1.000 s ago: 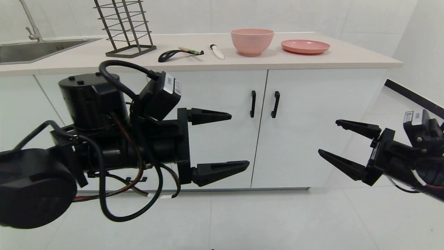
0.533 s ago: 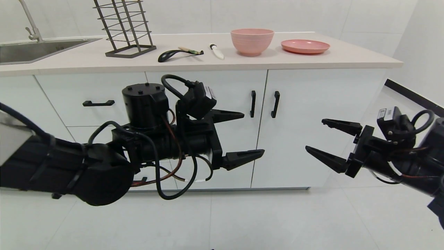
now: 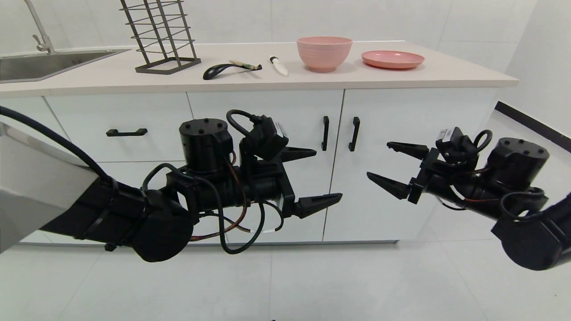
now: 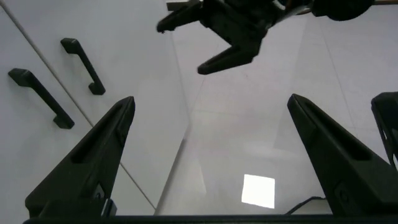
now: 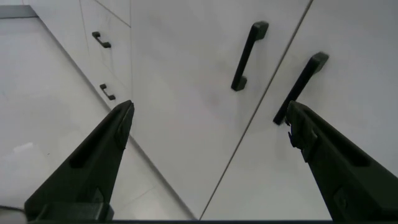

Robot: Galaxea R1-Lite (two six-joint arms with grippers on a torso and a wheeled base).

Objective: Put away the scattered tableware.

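Head view | left hand (image 3: pixel 328 174), right hand (image 3: pixel 378 159) released | bowl (image 3: pixel 324 52) at left's 12 o'clock, plate (image 3: pixel 392 59) at right's 12 o'clock

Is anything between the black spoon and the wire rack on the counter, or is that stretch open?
Nothing visible stands between them: the black spoon lies on bare countertop beside the wire rack. The left gripper and right gripper are open, below counter level before the cabinet doors.

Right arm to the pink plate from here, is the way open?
Probably yes. The right gripper is open and empty, low before the cabinet doors, so it must rise above the counter first. The pink plate lies bare up there, apart from the pink bowl.
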